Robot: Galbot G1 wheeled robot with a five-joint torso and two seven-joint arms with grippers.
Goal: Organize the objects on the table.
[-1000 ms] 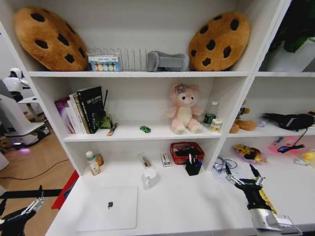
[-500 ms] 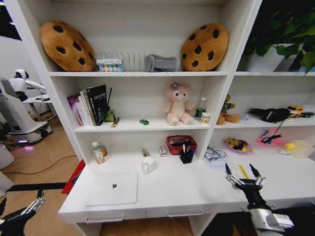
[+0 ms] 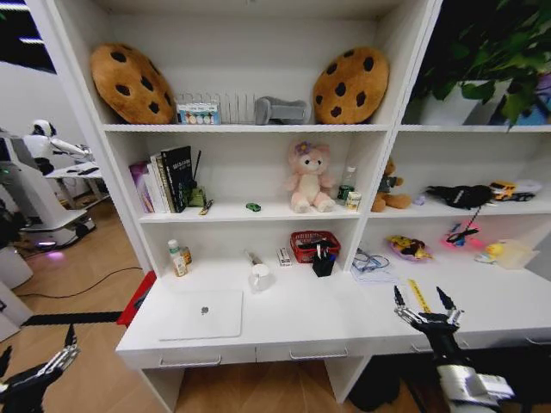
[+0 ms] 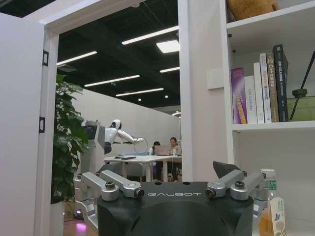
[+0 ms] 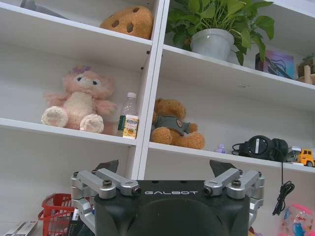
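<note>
The robot stood back from the table (image 3: 344, 331), both arms low. The right gripper (image 3: 424, 303), lower right of the frame, had its jaws spread and empty; the left gripper (image 3: 39, 366), lower left, hung beyond the desk's end, jaws also spread. The silver laptop (image 3: 201, 314) lay lower centre, the green toy car (image 3: 253, 206) on the shelf above. From this range, a reach risked falling short or clipping the white mug (image 3: 259, 277).
</note>
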